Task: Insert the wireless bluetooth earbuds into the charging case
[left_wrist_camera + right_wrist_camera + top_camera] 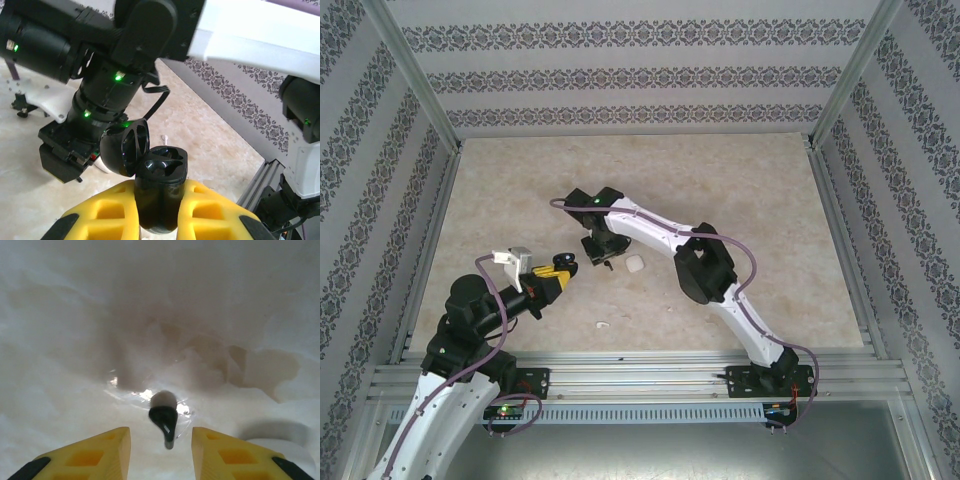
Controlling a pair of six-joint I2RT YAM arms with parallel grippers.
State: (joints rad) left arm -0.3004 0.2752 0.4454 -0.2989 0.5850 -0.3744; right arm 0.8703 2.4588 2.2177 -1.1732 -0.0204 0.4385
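Top external: beige marbled table (740,200), patterned walls (640,75). Left gripper (160,222) clamped on open black charging case (162,175). Right gripper (161,436) jaws apart, black earbud (163,415) between them on table; white piece (636,264) nearby, likely a closed charging case.

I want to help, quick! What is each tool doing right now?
Left tool: closed, holding the black case.
Right tool: open, with a black earbud between its fingers, not gripped.

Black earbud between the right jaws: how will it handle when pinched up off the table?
Beside the jaws of the right gripper, the black earbud looks tiny, so probably very light. Its rounded, glossy body may slip or squirt sideways when pinched. Lying on the smooth table, it could roll if nudged.
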